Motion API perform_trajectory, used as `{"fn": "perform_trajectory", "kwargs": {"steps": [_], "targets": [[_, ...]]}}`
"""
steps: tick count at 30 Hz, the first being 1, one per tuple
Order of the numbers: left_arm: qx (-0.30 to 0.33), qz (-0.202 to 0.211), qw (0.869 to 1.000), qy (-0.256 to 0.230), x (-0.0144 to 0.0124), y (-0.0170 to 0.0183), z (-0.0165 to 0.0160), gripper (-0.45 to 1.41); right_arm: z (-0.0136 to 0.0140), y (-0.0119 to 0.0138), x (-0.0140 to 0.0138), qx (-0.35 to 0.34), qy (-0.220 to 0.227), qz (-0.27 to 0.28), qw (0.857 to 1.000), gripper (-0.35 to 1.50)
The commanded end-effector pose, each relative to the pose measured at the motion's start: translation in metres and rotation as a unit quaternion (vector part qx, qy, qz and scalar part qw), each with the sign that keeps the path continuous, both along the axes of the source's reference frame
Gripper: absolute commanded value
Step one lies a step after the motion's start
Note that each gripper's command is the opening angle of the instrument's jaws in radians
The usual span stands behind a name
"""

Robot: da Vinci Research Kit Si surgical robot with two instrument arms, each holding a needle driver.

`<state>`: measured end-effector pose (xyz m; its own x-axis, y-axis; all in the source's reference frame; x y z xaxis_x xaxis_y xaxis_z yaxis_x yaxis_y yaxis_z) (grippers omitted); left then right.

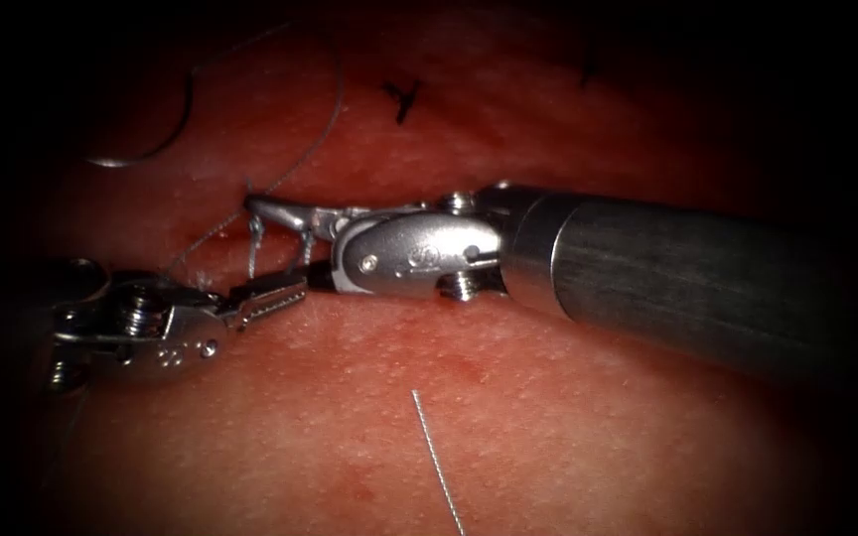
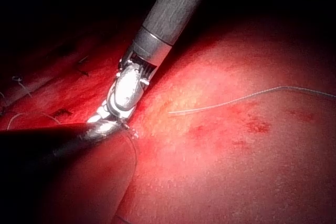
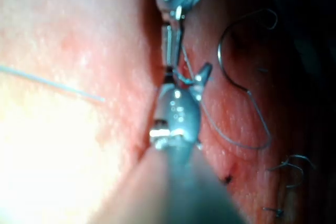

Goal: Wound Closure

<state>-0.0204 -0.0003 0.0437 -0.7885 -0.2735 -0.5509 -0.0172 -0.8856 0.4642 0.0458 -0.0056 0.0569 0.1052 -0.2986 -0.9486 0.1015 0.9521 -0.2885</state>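
R claw [image 1: 275,233] wide, thread [image 1: 253,248] looped round it; L claw [image 1: 270,296] shut on thread at cut; needle [image 1: 156,139] lies free far left on tissue [image 1: 548,417].

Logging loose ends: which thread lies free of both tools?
The straight cut end of thread, lying apart; the other thread runs from the needle to the left pincer.

Right arm's shaft [image 1: 667,278] enters from 3 o'clock, running slightly up toward 9, wrist [image 1: 419,256] near centre. Right tool [image 1: 285,233] has jaws spread apart: upper jaw points to 9 o'clock, lower one sits beneath it, thread [image 1: 253,248] looped between them. Left tool [image 1: 268,298] comes in from 9 o'clock, low, wrist [image 1: 151,323] level, jaws pointing to 3 o'clock, closed, tips just under the right tool's jaws.
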Motion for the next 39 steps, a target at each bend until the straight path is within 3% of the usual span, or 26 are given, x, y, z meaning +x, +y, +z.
{"fn": "perform_trajectory", "kwargs": {"steps": [1, 11, 12, 13, 15, 16, 17, 20, 26, 27, 28, 29, 30, 32, 36, 39], "targets": [[-0.001, 0.0, 1.0, -0.001, -0.0008, 0.0004, 0.0004, -0.25, 0.0003, 0.0004, 0.0016, -0.003, 0.004, -0.002, 1.0, 1.15], [0.001, -0.002, 1.0, -0.003, -0.0009, 0.0004, 0.0004, -0.25, 0.0008, -0.0002, 0.0034, -0.008, 0.011, -0.004, 1.0, 1.1], [0.001, -0.002, 1.0, -0.003, -0.0009, 0.0004, 0.0004, -0.25, 0.0007, -0.0002, 0.0034, -0.008, 0.012, -0.005, 1.0, 1.03], [0.001, -0.002, 1.0, -0.003, -0.0009, 0.0004, 0.0004, -0.25, 0.0007, -0.0003, 0.0035, -0.008, 0.013, -0.005, 1.0, 0.84], [0.001, -0.001, 1.0, -0.004, -0.0009, 0.0003, 0.0004, -0.23, 0.0007, -0.0005, 0.0035, -0.009, 0.012, -0.01, 1.0, 0.14], [0.001, -0.001, 1.0, -0.004, -0.0009, 0.0003, 0.0004, -0.23, 0.0007, -0.0006, 0.0035, -0.009, 0.01, -0.014, 1.0, 0.01], [0.001, -0.001, 1.0, -0.004, -0.0008, 0.0003, 0.0004, -0.23, 0.0007, -0.0007, 0.0034, -0.01, 0.011, -0.016, 1.0, -0.3], [0.001, -0.001, 1.0, -0.005, -0.0009, 0.0002, 0.0003, -0.23, 0.0007, -0.0008, 0.0033, -0.01, 0.009, -0.037, 0.999, -0.35], [0.001, 0.0, 1.0, -0.006, -0.0008, 0.0, 0.0002, -0.23, 0.0006, -0.0007, 0.0032, -0.011, -0.004, -0.023, 1.0, -0.35], [0.001, 0.0, 1.0, -0.006, -0.0007, -0.0002, 0.0, -0.23, 0.0005, -0.0005, 0.0031, -0.011, -0.009, -0.017, 1.0, -0.27], [0.001, 0.001, 1.0, -0.006, -0.0006, -0.0003, -0.0001, -0.23, 0.0004, -0.0002, 0.0029, -0.005, -0.013, -0.007, 1.0, 0.42], [0.001, 0.001, 1.0, -0.006, -0.0004, -0.0004, -0.0002, -0.23, 0.0003, 0.0, 0.0027, 0.011, -0.014, 0.004, 1.0, 0.91], [0.001, 0.002, 1.0, -0.006, -0.0001, -0.0006, -0.0003, -0.23, 0.0002, 0.0002, 0.0024, 0.026, -0.015, 0.014, 0.999, 1.18], [0.001, 0.004, 1.0, -0.007, 0.0005, -0.0008, -0.0006, -0.23, -0.0002, 0.0004, 0.0013, 0.045, -0.019, 0.034, 0.998, 1.33], [0.004, 0.003, 1.0, -0.018, 0.0028, -0.0016, -0.0011, -0.27, -0.0012, 0.0005, -0.0017, 0.051, -0.021, 0.033, 0.998, 1.31], [0.018, -0.007, 0.999, -0.027, 0.0061, -0.0013, -0.0011, -0.43, -0.0022, 0.0008, -0.0048, 0.057, -0.021, 0.039, 0.997, 1.28]]}}
